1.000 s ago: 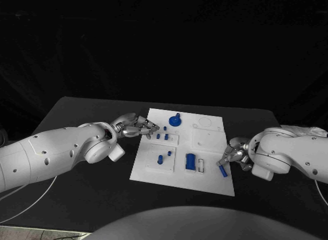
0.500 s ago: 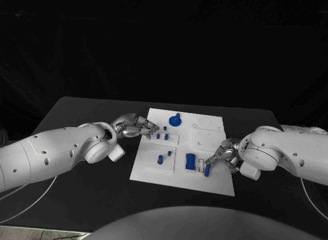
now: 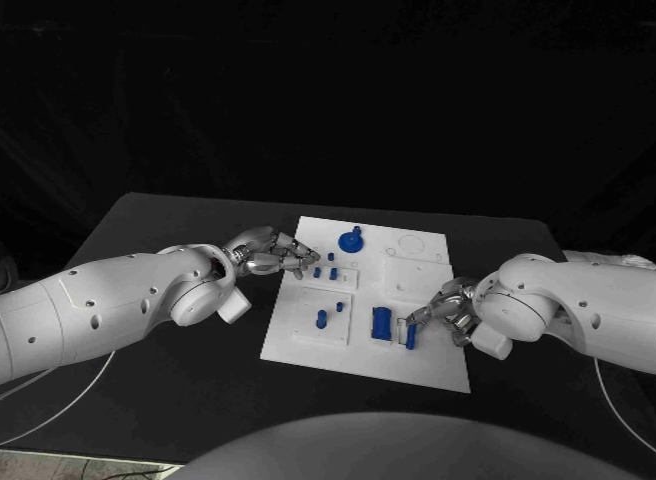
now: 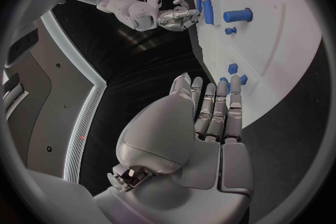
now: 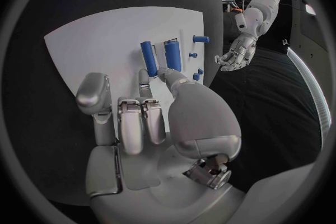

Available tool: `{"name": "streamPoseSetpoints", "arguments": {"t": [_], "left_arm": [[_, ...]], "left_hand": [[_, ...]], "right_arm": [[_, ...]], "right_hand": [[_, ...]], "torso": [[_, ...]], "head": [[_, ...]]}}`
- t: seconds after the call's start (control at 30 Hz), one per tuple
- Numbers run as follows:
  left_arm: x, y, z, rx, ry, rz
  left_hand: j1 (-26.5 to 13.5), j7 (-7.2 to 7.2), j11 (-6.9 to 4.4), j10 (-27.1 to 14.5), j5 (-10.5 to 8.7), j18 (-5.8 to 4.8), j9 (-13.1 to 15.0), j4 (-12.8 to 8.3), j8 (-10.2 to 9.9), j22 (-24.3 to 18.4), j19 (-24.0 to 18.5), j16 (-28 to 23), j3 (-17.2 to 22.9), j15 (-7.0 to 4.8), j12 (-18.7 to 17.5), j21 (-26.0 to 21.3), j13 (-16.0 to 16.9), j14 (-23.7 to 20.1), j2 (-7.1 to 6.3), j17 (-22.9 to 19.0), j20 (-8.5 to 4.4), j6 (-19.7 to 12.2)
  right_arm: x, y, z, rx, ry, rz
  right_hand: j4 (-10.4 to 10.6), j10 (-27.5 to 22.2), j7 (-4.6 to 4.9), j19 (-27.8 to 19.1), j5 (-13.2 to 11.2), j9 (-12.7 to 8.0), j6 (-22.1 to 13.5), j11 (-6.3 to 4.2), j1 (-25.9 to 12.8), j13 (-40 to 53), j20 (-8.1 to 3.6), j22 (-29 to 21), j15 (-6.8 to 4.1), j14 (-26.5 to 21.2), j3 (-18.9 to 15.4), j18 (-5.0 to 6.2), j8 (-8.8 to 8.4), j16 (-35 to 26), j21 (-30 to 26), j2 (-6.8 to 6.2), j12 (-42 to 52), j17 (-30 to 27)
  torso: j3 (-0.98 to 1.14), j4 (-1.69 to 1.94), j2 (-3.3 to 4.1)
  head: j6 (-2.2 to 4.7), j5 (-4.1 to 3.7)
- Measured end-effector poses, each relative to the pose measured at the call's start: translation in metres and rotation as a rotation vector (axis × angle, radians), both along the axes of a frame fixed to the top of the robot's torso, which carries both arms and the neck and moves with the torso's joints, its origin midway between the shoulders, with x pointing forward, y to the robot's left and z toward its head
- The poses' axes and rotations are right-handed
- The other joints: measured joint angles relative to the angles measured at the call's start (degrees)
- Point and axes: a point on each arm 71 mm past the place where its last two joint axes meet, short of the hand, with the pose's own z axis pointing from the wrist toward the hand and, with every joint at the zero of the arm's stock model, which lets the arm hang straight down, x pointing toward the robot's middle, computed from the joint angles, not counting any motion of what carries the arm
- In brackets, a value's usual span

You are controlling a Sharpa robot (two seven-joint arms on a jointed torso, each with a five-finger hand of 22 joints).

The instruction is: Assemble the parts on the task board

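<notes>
Right silver hand (image 3: 446, 315) over the near right part of the white plastic task board (image 3: 422, 360), pinching a slim blue peg (image 3: 410, 337) at its far end. Peg's long axis about level, hanging just beside the wider blue block (image 3: 382, 320) that stands in the board; receiving slot presumably below, between peg and block. Left silver hand (image 3: 275, 254) at the board's far left edge on the black worktop (image 3: 155, 220), fingers apart, holding nothing, near 2 small blue pins (image 3: 325, 270).
</notes>
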Motion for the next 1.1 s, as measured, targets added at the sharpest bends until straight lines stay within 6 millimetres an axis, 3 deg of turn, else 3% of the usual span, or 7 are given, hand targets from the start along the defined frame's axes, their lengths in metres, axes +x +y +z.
{"name": "streamPoseSetpoints", "arguments": {"t": [0.27, 0.77, 0.97, 1.1], "left_arm": [[-0.0002, -0.0008, -0.0002, 0.0, 0.004, -0.004], [-0.0005, -0.002, -0.0007, 0.002, 0.011, -0.011], [-0.0007, -0.0023, -0.0009, 0.002, 0.014, -0.013], [-0.0008, -0.0027, -0.001, 0.003, 0.016, -0.015]], "left_hand": [[0.0, 0.0, 0.0, 0.0, 0.0, 0.0, 0.0, 0.0, 0.0, 0.0, 0.0, 0.0, 0.0, 0.0, 0.0, 0.0, -0.05, 0.0, 0.0, -0.02, 0.0, 0.0], [0.0, 0.0, 0.0, 0.0, 0.0, 0.0, -0.01, 0.14, 0.0, 0.04, 0.0, 0.0, 0.14, 0.0, 0.0, 0.0, -0.04, 0.0, 0.0, -0.08, 0.0, 0.0], [0.0, 0.0, 0.0, 0.0, 0.0, 0.0, -0.01, 0.01, 0.0, 0.04, 0.0, 0.0, 0.32, 0.0, 0.0, 0.0, -0.03, 0.0, 0.0, -0.09, 0.0, 0.0], [0.0, 0.21, 0.0, 0.0, 0.0, 0.0, -0.01, 0.01, 0.0, 0.09, 0.0, 0.0, 0.32, 0.0, 0.0, 0.0, -0.09, 0.0, 0.0, -0.14, 0.0, -0.22]], "right_arm": [[0.0006, -0.0023, -0.001, 0.014, 0.003, -0.033], [0.002, 0.0026, -0.0025, 0.036, -0.002, -0.043], [0.0024, 0.004, -0.0027, 0.04, -0.002, -0.042], [0.0028, 0.0045, -0.0031, 0.04, -0.001, -0.04]], "right_hand": [[-0.97, 0.0, 0.18, -0.39, 1.92, 0.94, -0.17, 0.0, 0.0, 0.0, 0.01, 0.0, 0.0, 0.0, 1.3, 0.0, 0.1, 0.0, -0.41, 0.0, 0.0, -0.01], [-0.97, 0.0, 0.07, -0.59, 1.54, 1.51, -0.48, 0.0, -0.3, -0.01, 0.21, -0.01, 0.11, -0.12, 1.3, 0.0, 0.3, 0.0, -1.29, 0.3, 0.0, -0.01], [-0.97, 0.21, 0.14, -0.75, 0.34, 1.91, -0.97, 0.2, -0.53, -0.01, 0.29, -0.02, 0.2, -0.21, 1.29, 0.0, 0.3, 0.0, -1.55, 0.53, 0.0, -0.01], [-0.96, 0.02, 0.6, -1.31, -4.24, 2.44, -2.28, 0.43, -1.62, -0.02, 0.52, -0.02, 0.53, -0.12, 1.28, -0.01, 0.32, 0.0, -2.42, 0.22, 0.0, -0.02]], "torso": [[0.0, 0.0, 0.0], [0.02, 0.05, -0.02], [0.0, 0.03, -0.01], [0.0, 0.03, -0.01]], "head": [[0.0, 0.06], [0.0, 0.04], [0.0, 0.1], [0.0, 0.11]]}}
